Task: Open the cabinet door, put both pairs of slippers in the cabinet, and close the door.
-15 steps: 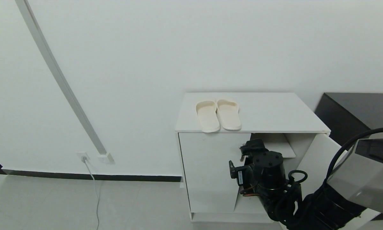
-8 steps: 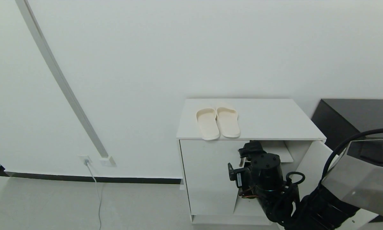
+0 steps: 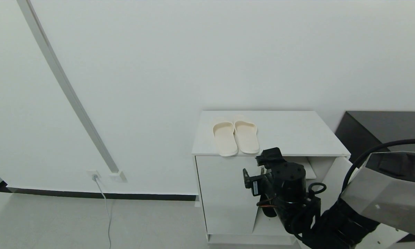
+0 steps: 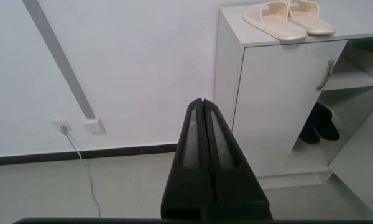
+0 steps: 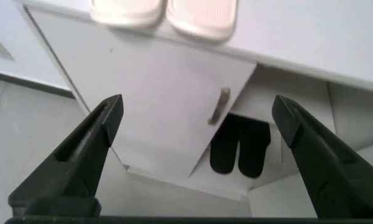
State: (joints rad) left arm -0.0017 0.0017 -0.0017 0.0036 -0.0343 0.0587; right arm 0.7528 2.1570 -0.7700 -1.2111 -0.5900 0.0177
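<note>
Easily could knock cream foam slippers point(image 3: 236, 138) off white wooden cabinet point(image 3: 290, 133), with right gripper point(image 5: 198, 106) spread wide nearby, left gripper point(image 4: 202, 107) pressed together.

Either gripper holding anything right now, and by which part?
Nothing held. Right gripper is open and empty before the cabinet; left gripper is shut on nothing. Cream slippers lie untouched on top.

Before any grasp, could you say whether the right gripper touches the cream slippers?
Apart. In the right wrist view, the door shows between the open right gripper and the cream slippers.
</note>
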